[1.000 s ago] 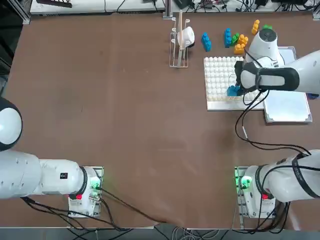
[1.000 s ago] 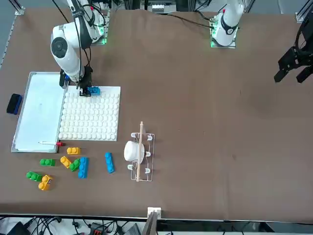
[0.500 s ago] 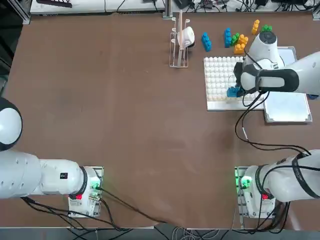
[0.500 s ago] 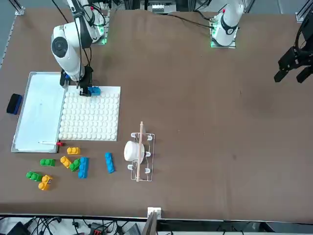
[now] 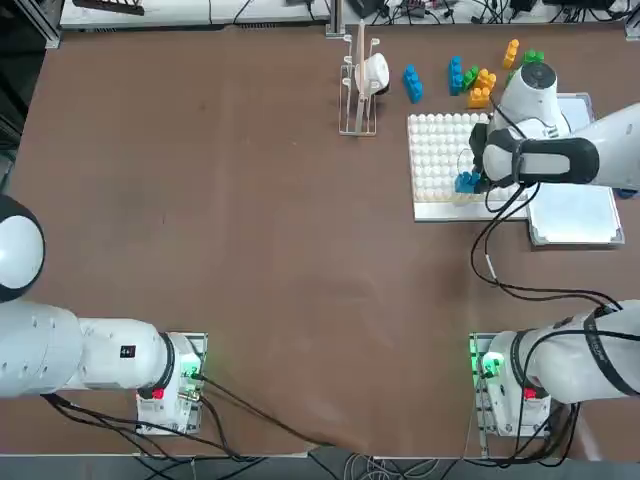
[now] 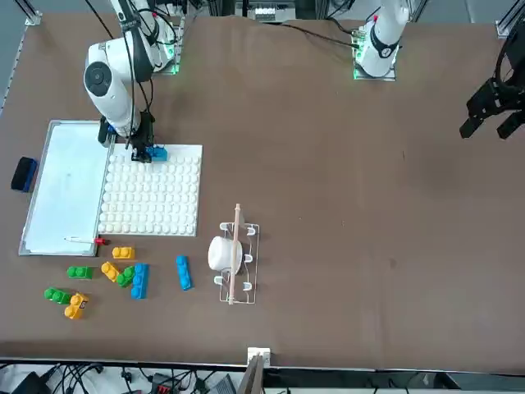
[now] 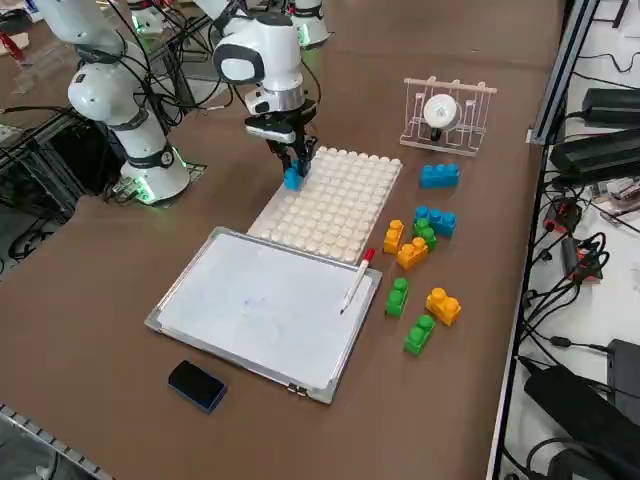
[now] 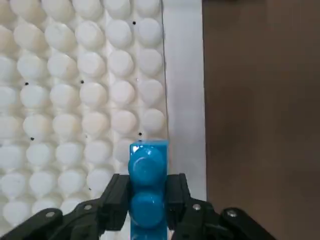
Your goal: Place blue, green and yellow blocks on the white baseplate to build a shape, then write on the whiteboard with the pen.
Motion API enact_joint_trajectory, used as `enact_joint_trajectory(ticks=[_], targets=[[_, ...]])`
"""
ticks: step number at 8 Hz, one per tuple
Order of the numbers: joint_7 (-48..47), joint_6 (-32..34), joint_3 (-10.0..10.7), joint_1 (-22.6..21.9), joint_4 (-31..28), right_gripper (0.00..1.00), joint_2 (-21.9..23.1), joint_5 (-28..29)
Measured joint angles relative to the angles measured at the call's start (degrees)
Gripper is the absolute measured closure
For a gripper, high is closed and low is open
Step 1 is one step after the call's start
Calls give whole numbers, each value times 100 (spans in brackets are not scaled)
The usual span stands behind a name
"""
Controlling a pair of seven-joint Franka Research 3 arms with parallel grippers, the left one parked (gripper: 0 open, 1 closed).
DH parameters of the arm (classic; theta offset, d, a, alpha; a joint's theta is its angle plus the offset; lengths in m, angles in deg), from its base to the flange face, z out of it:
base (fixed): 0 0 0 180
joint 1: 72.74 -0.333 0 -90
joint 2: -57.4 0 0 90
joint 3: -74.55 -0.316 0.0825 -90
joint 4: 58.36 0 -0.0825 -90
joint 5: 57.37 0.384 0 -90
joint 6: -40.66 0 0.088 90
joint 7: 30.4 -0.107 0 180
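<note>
Right gripper (image 8: 146, 197) clamps a blue block (image 8: 146, 175) over the white baseplate (image 8: 75, 100), at the middle of the edge nearest the robot. You'd judge its long axis parallel to the plate's edge; seating means pressing straight down onto the studs.

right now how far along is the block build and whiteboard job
Early. Nothing is finished: the right gripper holds a blue block at the middle of the white baseplate's edge nearest the robot. The other blocks lie loose on the table, and the pen rests untouched on the whiteboard.
</note>
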Motion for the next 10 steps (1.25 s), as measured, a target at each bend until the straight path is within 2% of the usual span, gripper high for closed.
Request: enact_joint_trajectory(ticks=[10], targets=[[-318,-197,-4,-10,-15,60,-217,0]])
